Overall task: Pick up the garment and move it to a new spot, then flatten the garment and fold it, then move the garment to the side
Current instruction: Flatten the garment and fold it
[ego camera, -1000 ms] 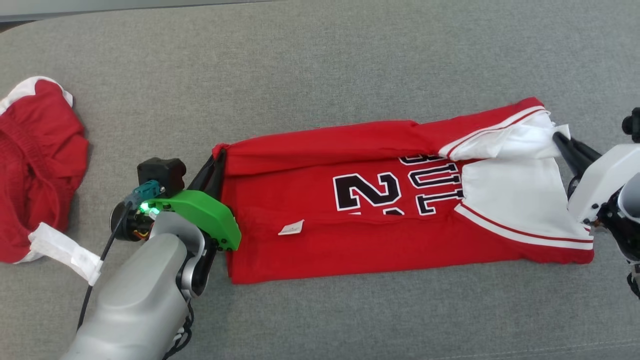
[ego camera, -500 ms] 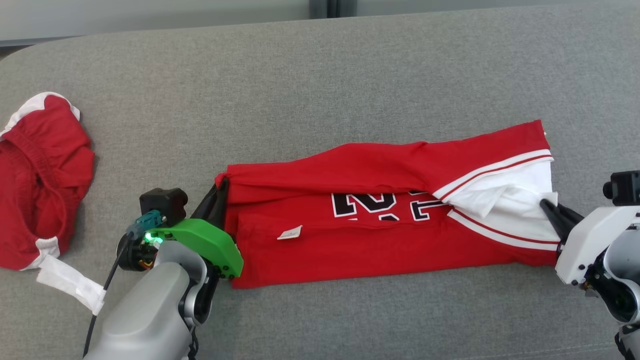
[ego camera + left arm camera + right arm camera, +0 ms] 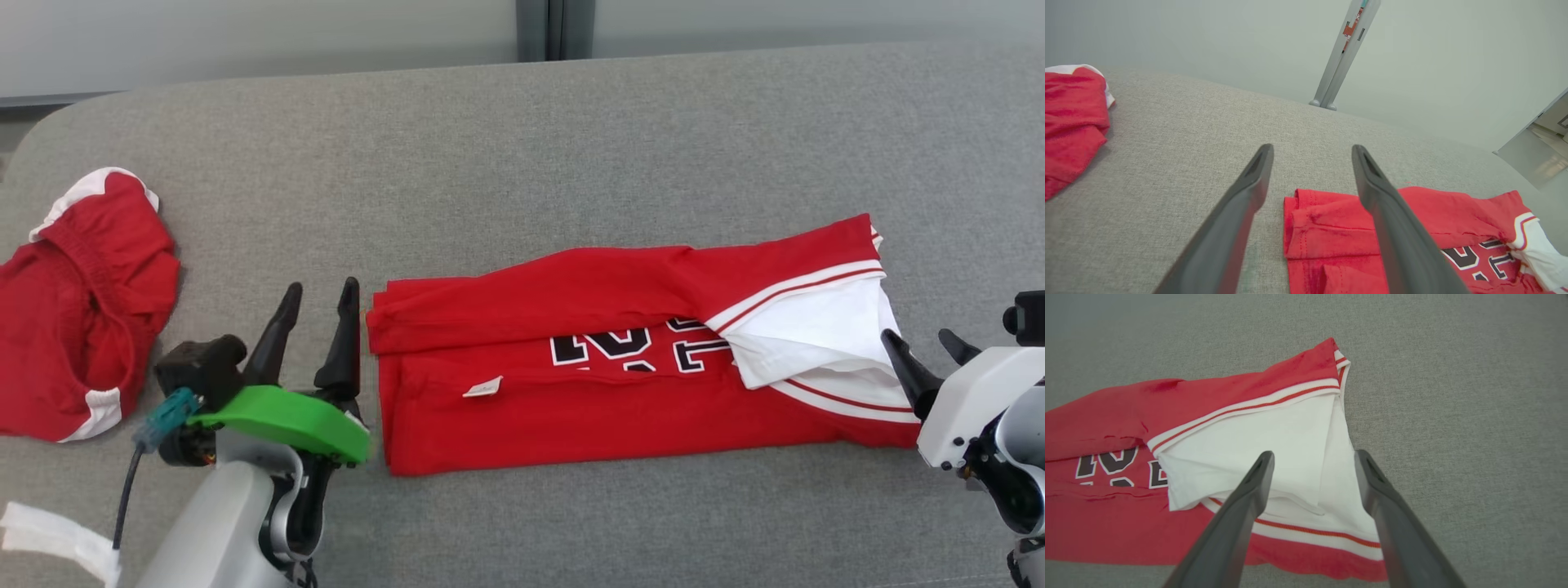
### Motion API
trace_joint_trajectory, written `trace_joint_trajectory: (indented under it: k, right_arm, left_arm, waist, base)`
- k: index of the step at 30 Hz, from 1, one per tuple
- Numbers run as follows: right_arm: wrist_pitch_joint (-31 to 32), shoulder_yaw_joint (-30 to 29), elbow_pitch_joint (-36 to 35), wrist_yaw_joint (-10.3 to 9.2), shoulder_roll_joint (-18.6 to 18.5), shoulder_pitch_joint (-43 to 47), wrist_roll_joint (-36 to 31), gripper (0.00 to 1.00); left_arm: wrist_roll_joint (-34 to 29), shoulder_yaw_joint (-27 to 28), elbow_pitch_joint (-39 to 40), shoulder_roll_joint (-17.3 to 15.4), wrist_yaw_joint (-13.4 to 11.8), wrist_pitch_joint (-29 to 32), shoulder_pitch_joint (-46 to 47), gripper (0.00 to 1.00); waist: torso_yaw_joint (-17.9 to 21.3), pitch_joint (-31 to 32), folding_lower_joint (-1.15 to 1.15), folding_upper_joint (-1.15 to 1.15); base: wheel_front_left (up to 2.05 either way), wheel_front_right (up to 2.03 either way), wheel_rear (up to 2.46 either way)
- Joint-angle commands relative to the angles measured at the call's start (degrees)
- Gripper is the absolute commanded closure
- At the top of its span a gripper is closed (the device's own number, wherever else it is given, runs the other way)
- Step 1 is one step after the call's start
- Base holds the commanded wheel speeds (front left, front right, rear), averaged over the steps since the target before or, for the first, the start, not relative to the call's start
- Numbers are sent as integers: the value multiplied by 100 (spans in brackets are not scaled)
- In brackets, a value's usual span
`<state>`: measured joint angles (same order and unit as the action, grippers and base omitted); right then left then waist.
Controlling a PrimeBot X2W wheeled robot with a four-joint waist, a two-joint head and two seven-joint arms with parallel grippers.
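Left gripper [image 3: 322, 286], jaws wide and empty, stands just beside the 9 o'clock end of the red basketball jersey [image 3: 571, 416]; right gripper [image 3: 916, 335], equally wide and empty, hovers at its 3 o'clock end. Jersey lies folded lengthwise on the grey cushion [image 3: 522, 147], long axis 9-to-3, one arm nearest each short end.
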<state>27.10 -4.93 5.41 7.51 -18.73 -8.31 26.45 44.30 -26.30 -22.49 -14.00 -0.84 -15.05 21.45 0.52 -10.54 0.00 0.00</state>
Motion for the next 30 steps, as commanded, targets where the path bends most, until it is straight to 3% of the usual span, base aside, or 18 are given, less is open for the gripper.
trace_joint_trajectory:
  k: [1,7,15,30]
  right_arm:
    - [-11,-80,28,-6,23,-49,-112,0]
    - [59,-333,384,-3,263,-342,-393,0]
    - [80,-607,1186,-3,428,-802,-750,0]
    - [242,-608,2328,-4,316,-1510,-851,0]
  left_arm:
    - [-227,199,163,8,68,-13,-188,0]
    - [-1301,1239,865,230,316,-8,-788,0]
    - [-2079,2147,1038,547,569,-7,-1180,0]
    - [-2517,2646,926,853,808,-7,-1081,0]
  waist:
    - [-42,86,0,0]
    - [-129,203,0,0]
    - [-263,133,0,0]
    - [-464,-306,0,0]
  base:
    - [0,0,0]
    - [0,0,0]
    - [0,0,0]
    - [0,0,0]
